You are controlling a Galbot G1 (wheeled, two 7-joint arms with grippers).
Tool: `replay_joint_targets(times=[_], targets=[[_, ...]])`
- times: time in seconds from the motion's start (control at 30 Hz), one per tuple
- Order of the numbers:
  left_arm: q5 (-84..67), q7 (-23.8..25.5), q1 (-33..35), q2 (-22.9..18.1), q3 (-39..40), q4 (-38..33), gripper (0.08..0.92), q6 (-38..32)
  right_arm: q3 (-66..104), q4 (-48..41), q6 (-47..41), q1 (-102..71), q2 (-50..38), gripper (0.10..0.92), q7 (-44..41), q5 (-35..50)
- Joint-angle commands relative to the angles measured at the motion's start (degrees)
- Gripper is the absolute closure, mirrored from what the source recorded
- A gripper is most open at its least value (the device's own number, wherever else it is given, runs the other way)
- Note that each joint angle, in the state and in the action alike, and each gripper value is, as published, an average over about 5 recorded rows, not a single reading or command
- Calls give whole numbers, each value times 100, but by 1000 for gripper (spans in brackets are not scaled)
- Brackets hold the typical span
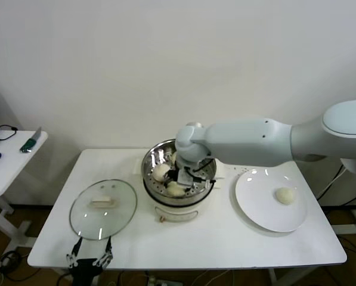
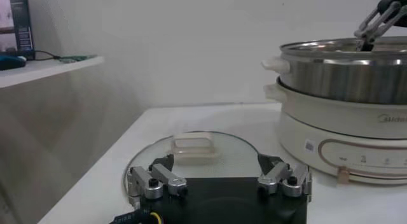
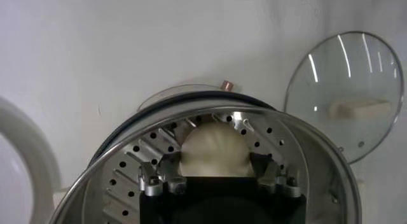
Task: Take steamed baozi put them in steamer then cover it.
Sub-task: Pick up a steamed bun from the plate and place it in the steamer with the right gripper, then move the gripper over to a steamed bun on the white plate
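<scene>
The steel steamer [image 1: 149,159] sits on its cream pot base at mid table. My right gripper [image 1: 179,180] reaches down into it and is open around a white baozi [image 3: 216,150] just above the perforated floor, near the front rim [image 3: 305,137]. This baozi shows in the head view too [image 1: 175,190]. Another baozi [image 1: 161,171] lies in the steamer to its left. One baozi [image 1: 285,195] lies on the white plate [image 1: 266,217]. The glass cover [image 1: 103,210] lies flat on the table at the left. My left gripper [image 1: 89,257] is open and parked at the table's front edge.
The left wrist view shows the cover [image 2: 197,152] just past my left gripper [image 2: 216,167], and the pot base [image 2: 343,136] beyond it. A small side table [image 1: 11,158] with a knife stands at the far left.
</scene>
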Motion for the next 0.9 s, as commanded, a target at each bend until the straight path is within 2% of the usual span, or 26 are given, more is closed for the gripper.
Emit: replay_joint_targets(times=[0.03, 0.3, 0.53, 0.73, 0.9], targets=[[5, 1, 6, -9, -2, -5, 177, -3, 14, -25, 4, 21, -27, 208, 102, 55], [17, 0, -9, -14, 25, -2, 177, -10, 62, 111, 315, 841, -723, 202, -121, 808], [70, 5, -38, -27, 77, 20, 177, 5, -618, 44, 426, 2035, -1553, 203, -586, 2240], [67, 16, -99, -15, 85, 39, 177, 25, -1610, 69, -452, 2691, -2440, 203, -1194, 3193], [42, 19, -112, 19, 84, 33, 177, 21, -1805, -94, -1341, 2269, -3347, 203, -1374, 3171]])
